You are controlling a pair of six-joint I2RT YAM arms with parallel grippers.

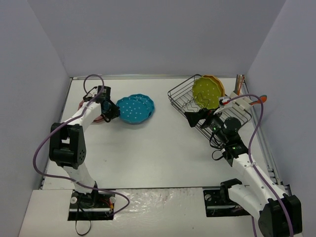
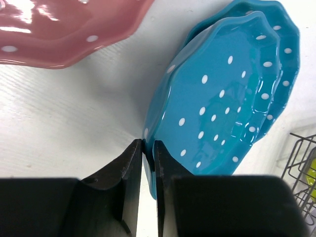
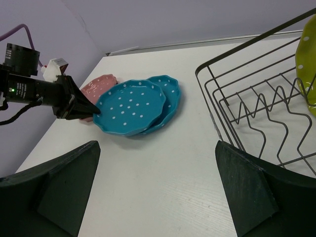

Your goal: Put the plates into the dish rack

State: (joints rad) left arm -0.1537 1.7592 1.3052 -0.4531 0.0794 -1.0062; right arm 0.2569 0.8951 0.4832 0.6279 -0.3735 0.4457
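Two blue dotted plates lie stacked at the table's back left, the upper one [image 2: 217, 98] [image 3: 129, 106] over the lower one [image 2: 288, 44] [image 3: 169, 91]. My left gripper [image 2: 148, 144] [image 1: 111, 111] is shut on the near rim of the upper blue plate [image 1: 135, 109]. A pink plate [image 2: 64, 29] [image 3: 101, 84] rests just beyond it. The dish rack [image 1: 183, 97] [image 3: 256, 111] stands at the back right with a yellow-green plate [image 1: 206, 92] [image 3: 308, 54] upright in it and an orange plate [image 1: 217, 81] behind that. My right gripper [image 3: 158, 165] [image 1: 195, 117] hangs open beside the rack's left edge, holding nothing.
Grey walls close in the table on the left, back and right. An orange-handled object [image 1: 259, 100] sits by the right wall behind the rack. A corner of the rack [image 2: 301, 168] shows at the lower right of the left wrist view.
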